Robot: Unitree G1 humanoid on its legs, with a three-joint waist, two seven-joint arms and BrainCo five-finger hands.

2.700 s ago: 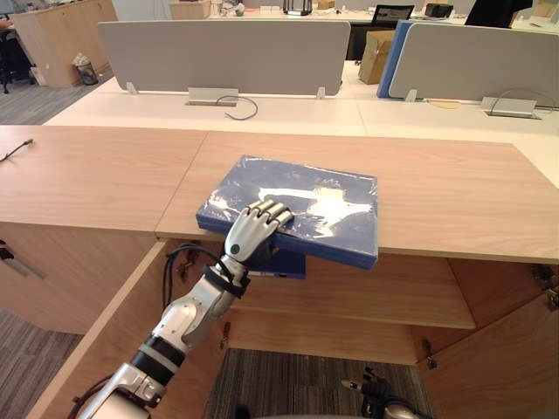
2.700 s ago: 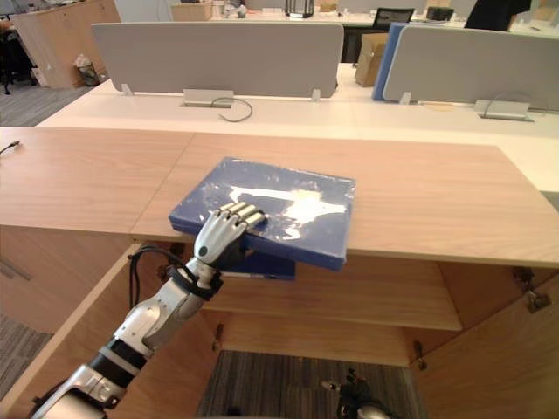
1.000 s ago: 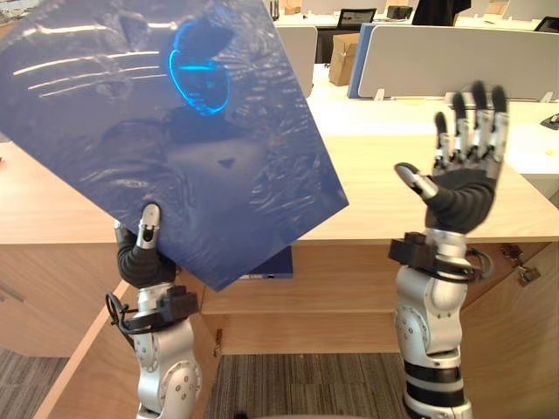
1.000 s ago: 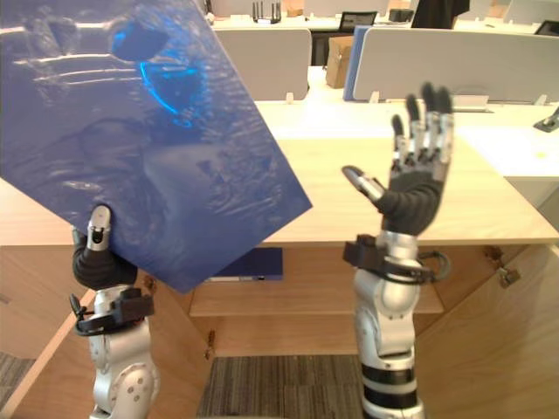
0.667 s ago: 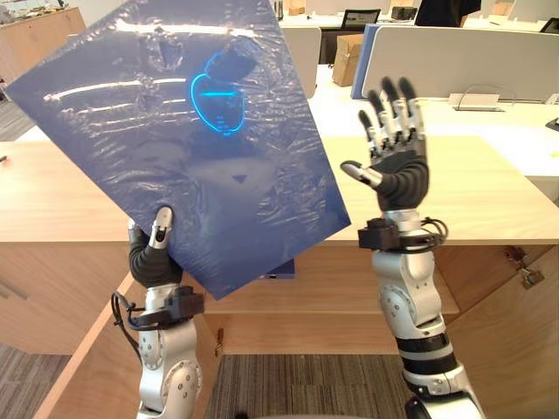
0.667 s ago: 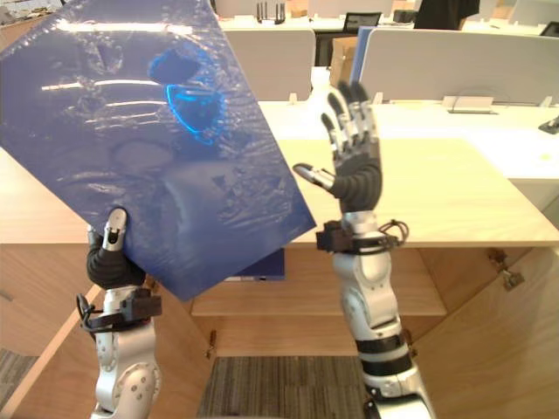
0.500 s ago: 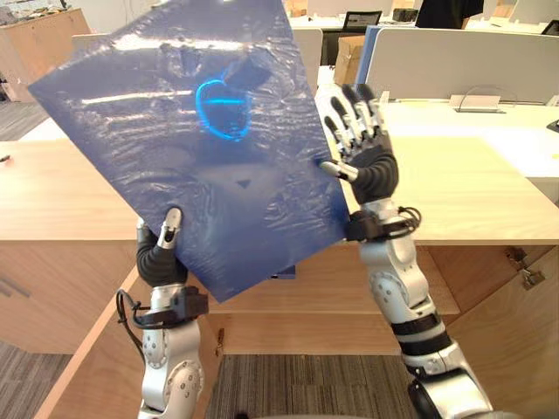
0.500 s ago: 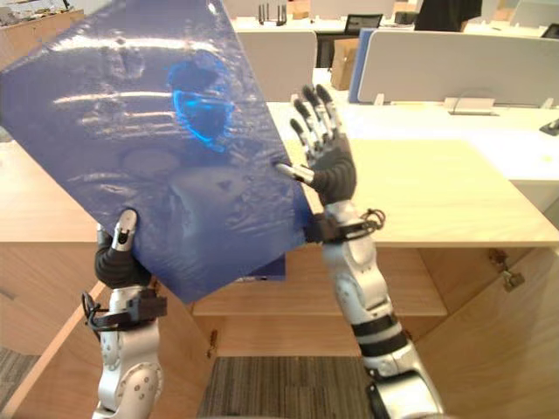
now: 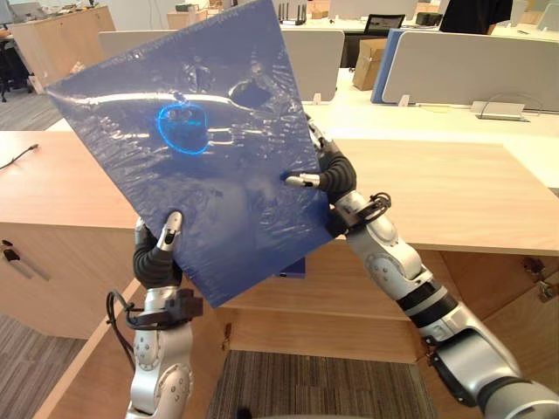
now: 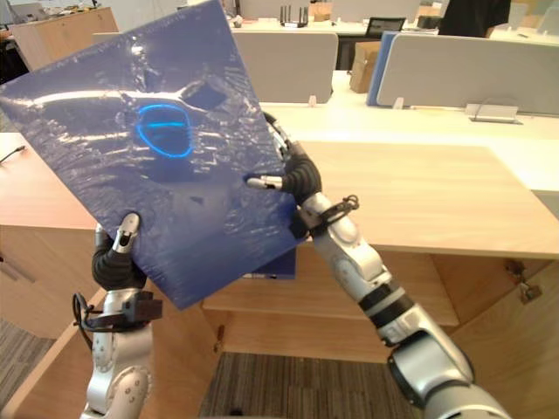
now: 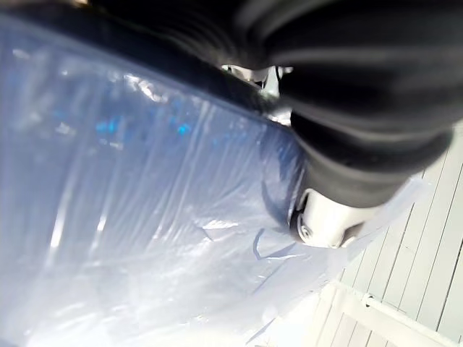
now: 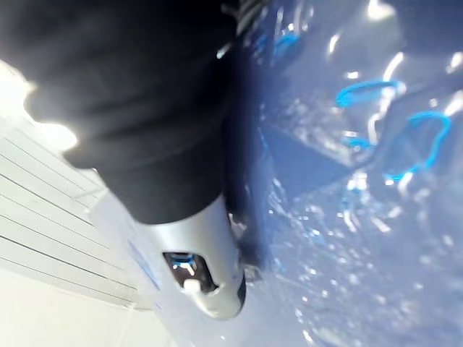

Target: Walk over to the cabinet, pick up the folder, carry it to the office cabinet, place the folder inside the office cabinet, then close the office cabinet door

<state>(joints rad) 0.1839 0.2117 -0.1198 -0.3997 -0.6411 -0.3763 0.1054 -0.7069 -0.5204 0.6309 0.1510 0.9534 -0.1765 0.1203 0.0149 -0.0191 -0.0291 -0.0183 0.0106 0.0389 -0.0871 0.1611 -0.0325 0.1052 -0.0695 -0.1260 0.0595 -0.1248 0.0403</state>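
Pick-up done, carrying starting. Folder [image 9: 201, 148] standing tilted above surface [image 9: 454, 192], left hand [image 9: 150, 260] fingers pinching lower corner, right hand [image 9: 339, 175] fingers closing on opposite edge. Next probably calling for steady lowering into open cabinet [image 9: 306, 301] beneath fingers.

Left hand [image 9: 154, 260], right hand [image 9: 336, 175] aloft, only left clamped

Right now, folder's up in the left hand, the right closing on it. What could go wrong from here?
1. The folder looks glossy and slick; the left hand pinches only a lower corner, the right hand is still closing on one side edge, so it could slip.
2. Held upright, it blocks much of the head views, so walking may be half blind.
3. The open cabinet door by the left arm could get clipped on turning.
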